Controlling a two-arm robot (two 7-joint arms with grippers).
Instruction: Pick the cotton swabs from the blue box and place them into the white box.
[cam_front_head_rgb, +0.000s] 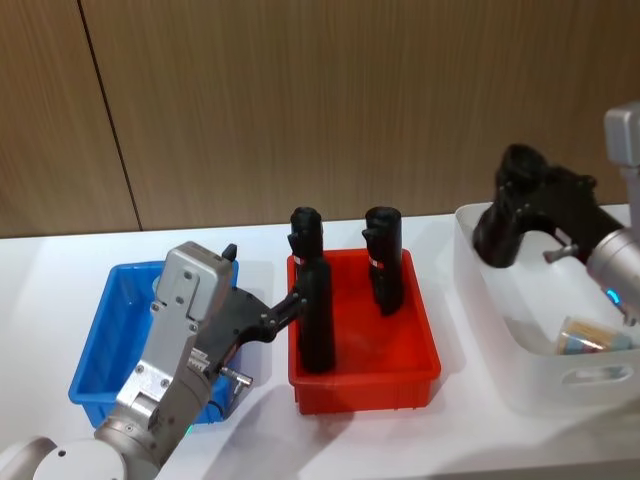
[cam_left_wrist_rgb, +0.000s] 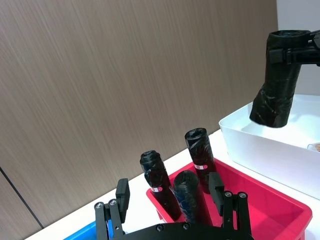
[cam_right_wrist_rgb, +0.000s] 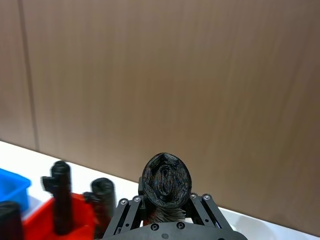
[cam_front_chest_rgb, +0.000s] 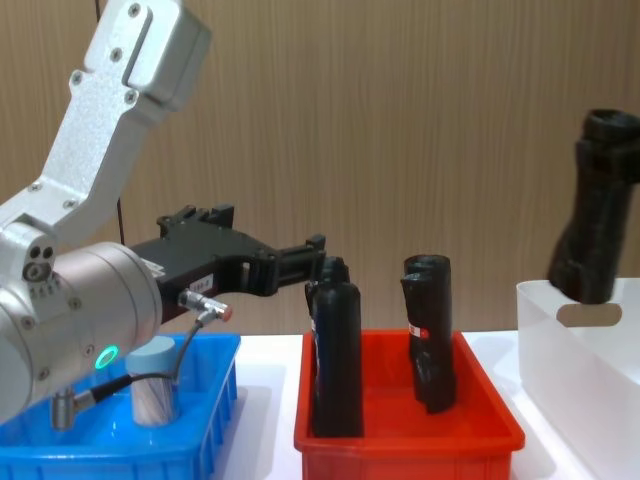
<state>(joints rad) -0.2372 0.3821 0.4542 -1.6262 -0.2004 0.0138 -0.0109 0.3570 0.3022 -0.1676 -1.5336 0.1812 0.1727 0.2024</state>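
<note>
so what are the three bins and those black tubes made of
Blue bin and red bin: opaque moulded plastic, glossy. White bin: translucent plastic; a tub shows through its wall. Black tubes: apparently rolled thin plastic film, creased and shiny, with a small label band.

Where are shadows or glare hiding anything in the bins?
Head view: soft shadow on the table between blue box and red bin, hiding nothing. Chest view: cotton swabs tub evenly lit; left gripper, open, dark against the wall. Left wrist view: mild sheen on the red bin's floor; right gripper's black tube stands out against the white box.
</note>
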